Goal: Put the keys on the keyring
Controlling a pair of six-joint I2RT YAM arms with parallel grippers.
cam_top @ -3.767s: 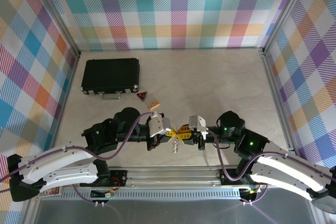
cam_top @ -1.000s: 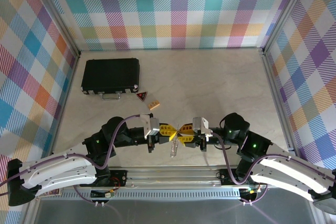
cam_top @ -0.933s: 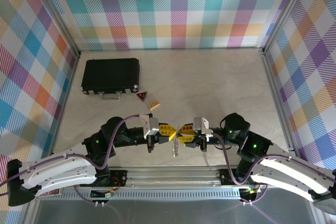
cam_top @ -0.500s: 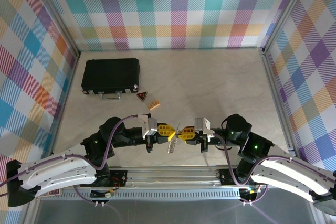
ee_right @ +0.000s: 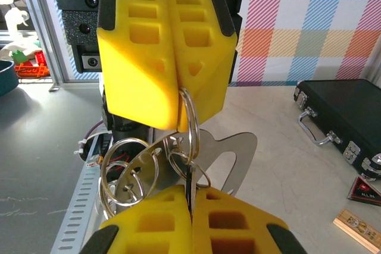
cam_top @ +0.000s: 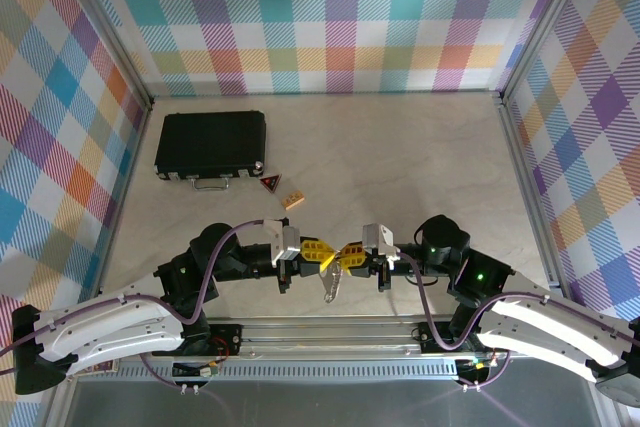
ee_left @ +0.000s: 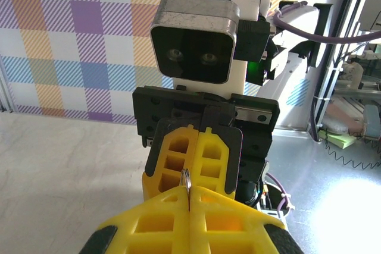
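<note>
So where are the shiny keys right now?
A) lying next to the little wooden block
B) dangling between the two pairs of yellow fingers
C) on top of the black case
B: the keys hang by their rings, pinched between the left fingers and the right fingers, apart from the black case.

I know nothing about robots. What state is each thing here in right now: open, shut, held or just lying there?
left gripper: shut, pinching a ring of the keys.
right gripper: shut, pinching the same bunch.
keys: held between both grippers, dangling in the air.
black case: shut, lying flat on the table.
triangular tag: lying loose by the case.
wooden block: lying loose.
</note>
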